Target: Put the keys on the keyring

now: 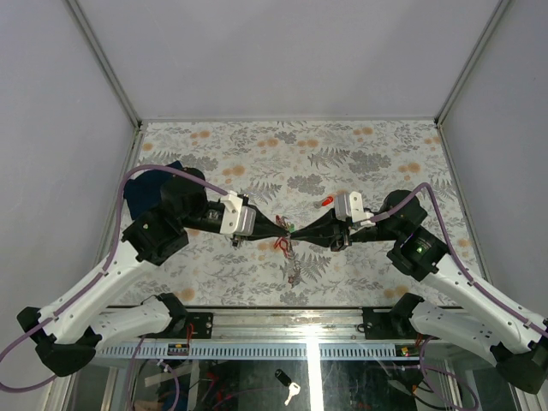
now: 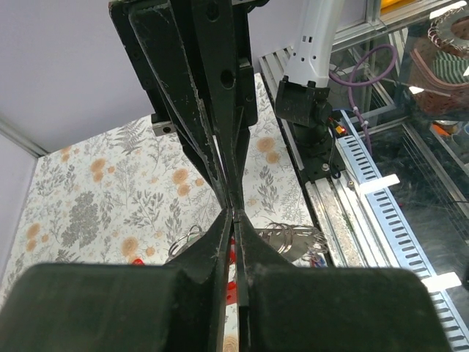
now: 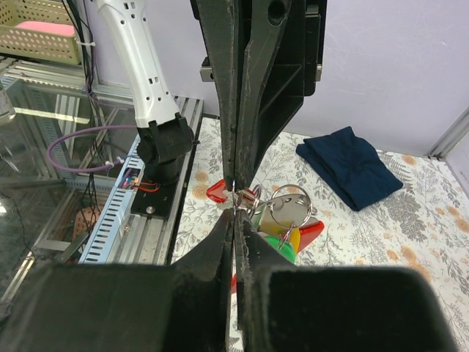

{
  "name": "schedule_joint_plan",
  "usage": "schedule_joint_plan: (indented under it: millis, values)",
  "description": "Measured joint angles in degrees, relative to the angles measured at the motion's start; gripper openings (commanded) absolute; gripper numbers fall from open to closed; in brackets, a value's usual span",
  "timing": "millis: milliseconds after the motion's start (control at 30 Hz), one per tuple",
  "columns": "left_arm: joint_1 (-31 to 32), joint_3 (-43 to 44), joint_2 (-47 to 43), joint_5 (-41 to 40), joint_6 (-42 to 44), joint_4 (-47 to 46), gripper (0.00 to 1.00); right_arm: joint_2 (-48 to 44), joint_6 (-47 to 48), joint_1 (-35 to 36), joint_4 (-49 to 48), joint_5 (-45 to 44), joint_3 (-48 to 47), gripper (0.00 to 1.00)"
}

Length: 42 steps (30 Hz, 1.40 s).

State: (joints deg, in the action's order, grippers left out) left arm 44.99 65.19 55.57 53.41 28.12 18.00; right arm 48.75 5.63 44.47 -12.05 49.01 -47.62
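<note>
My left gripper and right gripper meet tip to tip above the table's middle, both shut. In the right wrist view a thin sliver of the keyring's metal ring runs into the left gripper's jaws, and more of its metal rings sit at my right gripper's tips. Beside them hangs the grey fob with rings and keys with yellow, green and red tags. A red-tagged key lies on the table behind the right gripper. In the left wrist view my left gripper is shut.
A bunch of metal rings hangs at the grippers' tips, also seen in the top view. A folded dark blue cloth lies at the left. The aluminium rail runs along the front edge.
</note>
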Motion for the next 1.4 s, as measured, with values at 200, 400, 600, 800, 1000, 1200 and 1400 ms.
schedule_joint_plan:
  millis: [200,400,600,800,1000,1200,1400]
  values:
    - [0.0,1.53,0.61,0.13,1.73,3.39,0.0,-0.85,0.26,0.0,0.68,-0.44,0.0,0.0]
    - [0.0,1.66,0.79,-0.11,2.69,6.01,0.0,-2.36,0.39,0.0,1.07,-0.48,-0.22,0.0]
    - [0.02,2.34,1.22,-0.35,3.1,7.08,0.0,-2.69,0.61,0.0,1.16,-1.22,-0.42,0.0]
    - [0.02,2.49,1.27,-0.87,3.52,7.48,0.0,-3.17,1.25,0.0,2.51,-2.97,-0.42,0.0]
    - [0.02,2.49,1.27,-1.05,3.69,7.37,0.0,-4.15,0.55,0.0,1.79,-5.49,-0.37,0.0]
    - [0.02,2.51,1.27,-1.42,3.76,7.28,0.0,-4.52,-1.46,0.0,-0.76,-7.54,0.55,0.0]
    - [0.02,2.51,1.25,-1.97,3.72,7.15,0.0,-4.52,-4.96,0.0,-4.42,-8.55,1.99,0.0]
